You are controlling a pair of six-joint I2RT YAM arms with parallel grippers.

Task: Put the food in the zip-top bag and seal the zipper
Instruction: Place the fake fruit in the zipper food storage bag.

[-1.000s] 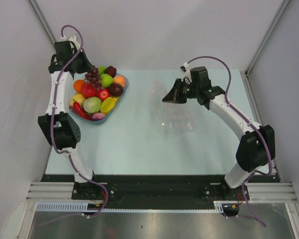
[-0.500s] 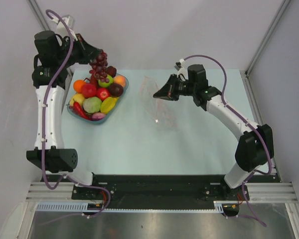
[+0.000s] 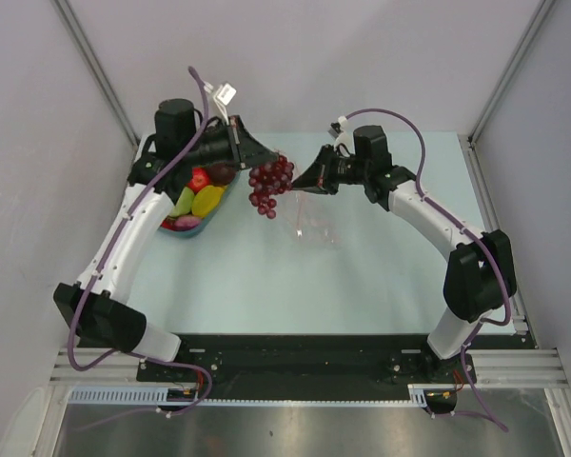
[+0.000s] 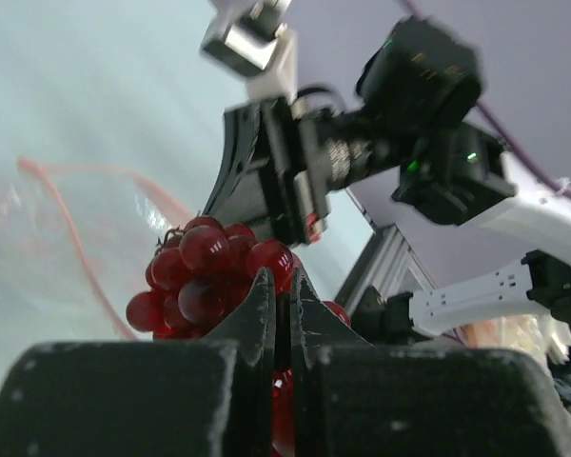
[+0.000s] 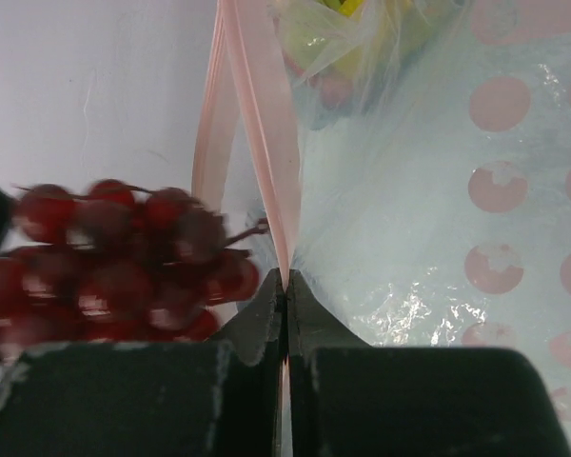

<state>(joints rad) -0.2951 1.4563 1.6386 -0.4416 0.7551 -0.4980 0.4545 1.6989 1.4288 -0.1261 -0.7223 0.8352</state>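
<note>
Roughly midway toward the tabletop's (image 3: pixel 266 276) far edge, the zip-top bag (image 3: pixel 316 227) hangs from the right end effector (image 3: pixel 303 183), which pinches its zipper (image 5: pixel 266 143). Just beside it, the left end effector (image 3: pixel 265 162) pinches the grape bunch (image 3: pixel 269 187). With only one lip held the mouth looks narrow, so the grapes may snag and fall outside.

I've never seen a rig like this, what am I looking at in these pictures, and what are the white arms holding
Two robot arms are bolted to a table. The wide picture is from a camera overhead; each close-up is from a camera on one wrist. The right arm, jaws shut, pinches the pink zipper strip of a clear dotted bag. The left arm has its jaws shut on a red toy grape bunch, held up by the bag's mouth. A blue-rimmed dish of toy fruit sits at left.
</note>
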